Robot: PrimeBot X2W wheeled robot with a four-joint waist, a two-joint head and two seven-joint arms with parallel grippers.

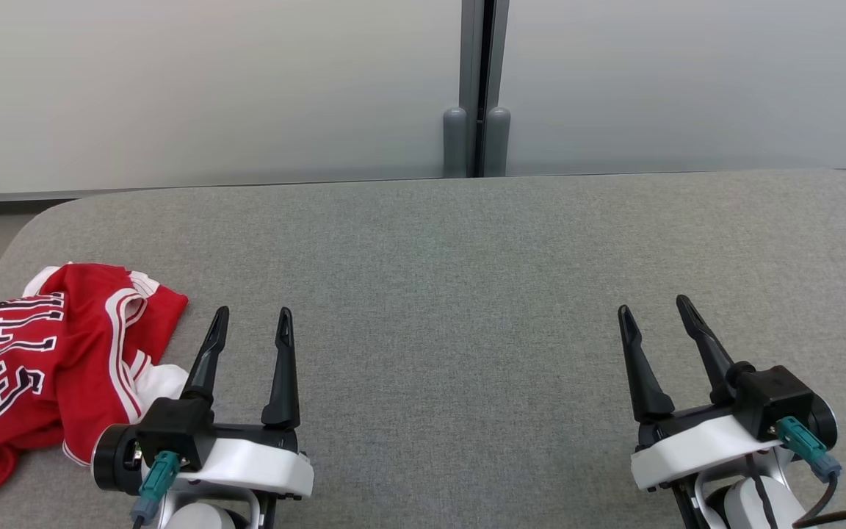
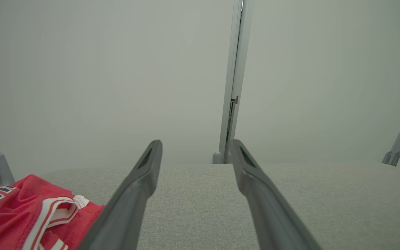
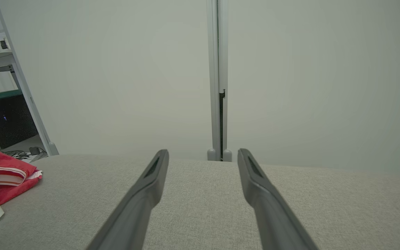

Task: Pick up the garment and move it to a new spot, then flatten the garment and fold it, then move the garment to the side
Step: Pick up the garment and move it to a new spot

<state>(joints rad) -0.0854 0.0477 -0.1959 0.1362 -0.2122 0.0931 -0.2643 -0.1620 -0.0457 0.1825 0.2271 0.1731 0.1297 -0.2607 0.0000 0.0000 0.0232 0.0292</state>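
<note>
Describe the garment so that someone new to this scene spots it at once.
Start from the wide grey cloth-covered table before the pale wall panels. At its near left corner, just left of the left gripper, lies the garment, crumpled. Against that grey it alone is bright red, with white trim and black lettering.

Bright, even, diffuse light; barely any shadows. Head view sharp. Wrist views hazy, left end effector (image 2: 194, 145) slightly soft.
</note>
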